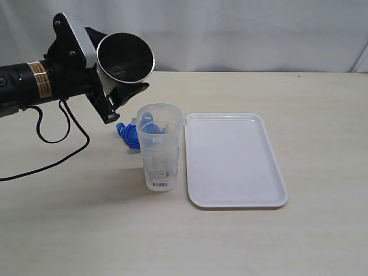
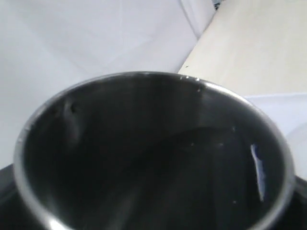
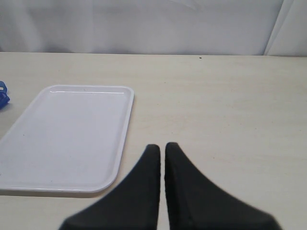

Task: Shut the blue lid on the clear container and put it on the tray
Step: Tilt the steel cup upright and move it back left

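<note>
The clear container (image 1: 160, 146) stands upright and open on the table, just left of the white tray (image 1: 233, 158). The blue lid (image 1: 129, 135) lies on the table behind it, partly hidden by its wall. My left gripper (image 1: 109, 75) hangs above and to the left of the container, shut on a steel cup (image 1: 125, 57) that is tipped on its side with its mouth facing out. That cup's dark inside (image 2: 153, 158) fills the left wrist view. My right gripper (image 3: 162, 148) is shut and empty, well above the table beside the tray (image 3: 67, 134); a sliver of the blue lid (image 3: 2, 95) shows.
A black cable (image 1: 54, 138) from the left arm loops over the table to the left of the container. A white curtain (image 1: 241, 29) closes off the back of the table. Bare tabletop (image 1: 322, 144) lies right of the tray.
</note>
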Controlling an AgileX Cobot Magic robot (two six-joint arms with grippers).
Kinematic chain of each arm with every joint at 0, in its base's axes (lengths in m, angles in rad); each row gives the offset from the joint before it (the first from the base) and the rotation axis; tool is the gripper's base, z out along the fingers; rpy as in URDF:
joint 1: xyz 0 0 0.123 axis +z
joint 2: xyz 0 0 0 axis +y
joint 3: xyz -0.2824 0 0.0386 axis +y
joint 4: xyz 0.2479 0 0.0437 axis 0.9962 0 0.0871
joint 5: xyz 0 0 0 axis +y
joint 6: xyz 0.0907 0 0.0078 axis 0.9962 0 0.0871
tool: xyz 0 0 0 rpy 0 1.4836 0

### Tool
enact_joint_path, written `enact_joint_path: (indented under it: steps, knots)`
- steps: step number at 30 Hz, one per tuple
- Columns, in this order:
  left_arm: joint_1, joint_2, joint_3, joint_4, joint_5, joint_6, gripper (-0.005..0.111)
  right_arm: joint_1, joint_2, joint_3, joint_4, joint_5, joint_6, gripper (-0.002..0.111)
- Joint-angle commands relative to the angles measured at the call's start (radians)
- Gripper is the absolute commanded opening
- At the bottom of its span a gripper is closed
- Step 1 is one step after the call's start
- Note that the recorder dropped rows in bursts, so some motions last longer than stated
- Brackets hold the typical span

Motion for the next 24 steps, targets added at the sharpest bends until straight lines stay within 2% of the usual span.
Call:
enact_joint_path:
  steps: [1, 9, 14, 19, 24]
  knots:
    - [0.001, -0.016, -0.016, -0.203, 0.02, -0.052, 0.0, -0.003, -0.004, 0.003, 0.0, -0.005, 0.0, 0.004]
    - [0.005, 0.054, -0.032, -0.437, 0.018, -0.149, 0.0, -0.003, -0.004, 0.003, 0.0, -0.005, 0.0, 0.004]
    - [0.075, 0.126, -0.154, -0.371, 0.016, -0.419, 0.0, -0.003, -0.004, 0.003, 0.0, -0.005, 0.0, 0.004]
    - [0.084, 0.233, -0.292, -0.375, 0.026, -0.395, 0.0, -0.003, -0.004, 0.003, 0.0, -0.005, 0.0, 0.004]
    - [0.084, 0.339, -0.435, -0.375, 0.125, -0.369, 0.0, -0.003, -0.004, 0.003, 0.0, -0.005, 0.0, 0.004]
